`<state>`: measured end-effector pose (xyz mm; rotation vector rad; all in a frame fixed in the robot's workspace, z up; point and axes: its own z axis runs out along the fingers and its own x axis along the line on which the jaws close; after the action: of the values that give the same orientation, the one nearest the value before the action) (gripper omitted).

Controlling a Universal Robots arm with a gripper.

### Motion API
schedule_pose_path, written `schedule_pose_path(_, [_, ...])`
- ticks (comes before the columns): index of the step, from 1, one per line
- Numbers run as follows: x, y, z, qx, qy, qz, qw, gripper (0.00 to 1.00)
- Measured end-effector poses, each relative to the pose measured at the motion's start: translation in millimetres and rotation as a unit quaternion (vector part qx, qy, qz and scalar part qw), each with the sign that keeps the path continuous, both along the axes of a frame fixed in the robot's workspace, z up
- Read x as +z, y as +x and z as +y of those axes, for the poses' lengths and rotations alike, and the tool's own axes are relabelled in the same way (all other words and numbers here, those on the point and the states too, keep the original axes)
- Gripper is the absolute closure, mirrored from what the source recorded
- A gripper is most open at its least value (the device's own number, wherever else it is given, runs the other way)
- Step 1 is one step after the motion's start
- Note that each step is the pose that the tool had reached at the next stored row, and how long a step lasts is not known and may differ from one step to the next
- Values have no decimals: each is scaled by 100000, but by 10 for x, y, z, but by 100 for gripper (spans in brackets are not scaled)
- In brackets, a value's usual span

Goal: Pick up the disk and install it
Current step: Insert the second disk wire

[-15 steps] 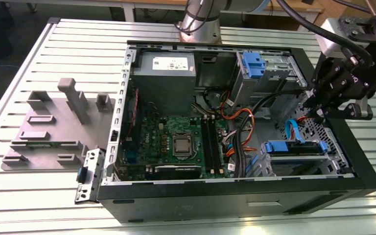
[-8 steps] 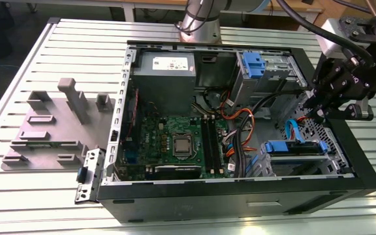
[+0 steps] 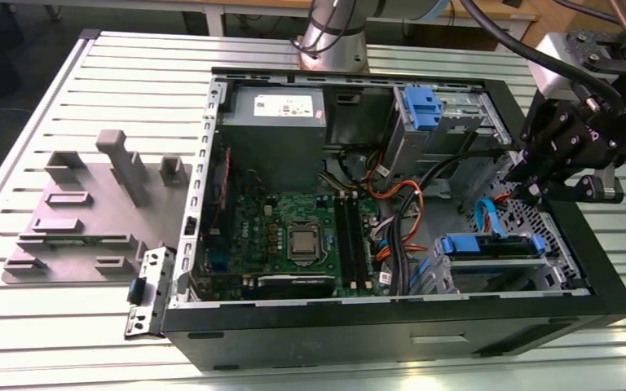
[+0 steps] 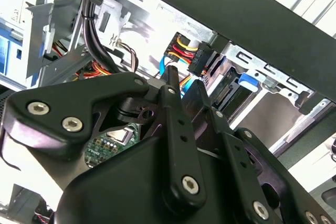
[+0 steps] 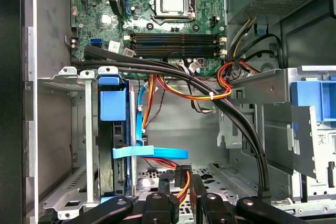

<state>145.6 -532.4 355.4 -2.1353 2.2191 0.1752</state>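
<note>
The disk [image 3: 494, 248] sits in the lower drive cage at the near right corner of the open computer case, with its blue bracket facing up. In the first wrist view the disk [image 5: 113, 106] stands edge-on between the cage's metal rails. My gripper [image 3: 531, 192] hangs above the case's right side, just beyond the cage, apart from the disk. Its fingers [image 5: 161, 204] stand close together with nothing between them. A black power connector [image 5: 184, 174] with orange and yellow wires lies just past the fingertips. In the second wrist view the same connector [image 4: 202, 59] is next to the disk [image 4: 231, 92].
The motherboard [image 3: 297, 236] and the grey power supply box [image 3: 275, 110] fill the case's left half. An upper cage with a blue tab [image 3: 422, 106] stands at the back right. Black cable bundles [image 5: 210, 90] and a blue flat cable [image 5: 149, 152] cross the space beside the cage. A grey fixture block [image 3: 90, 208] lies left of the case.
</note>
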Motion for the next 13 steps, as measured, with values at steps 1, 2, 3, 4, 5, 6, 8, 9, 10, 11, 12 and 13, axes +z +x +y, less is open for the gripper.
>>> schedule_pose_path(1, [0, 0, 0, 1, -2, 0, 100000, 71])
schedule_pose_path(2, [0, 0, 0, 0, -1, 1, 100000, 71])
schedule_pose_path(3, [0, 0, 0, 0, -2, 1, 100000, 71])
schedule_pose_path(4, [0, 0, 0, 0, 1, 1, 100000, 71])
schedule_pose_path(5, [0, 0, 0, 1, -1, 0, 100000, 71])
schedule_pose_path(6, [0, 0, 0, 1, -2, 0, 100000, 71])
schedule_pose_path(8, [0, 0, -1, 0, 1, 1, 100000, 69])
schedule_pose_path(9, [0, 0, -1, 3, 0, 0, 100000, 69])
schedule_pose_path(10, [0, 0, -1, 1, -4, -1, 100000, 64])
schedule_pose_path(11, [0, 0, -1, 0, -2, -1, 100000, 57])
schedule_pose_path(12, [0, 0, -1, 1, -1, 1, 100000, 57])
schedule_pose_path(13, [0, 0, -1, 0, -2, -1, 100000, 57])
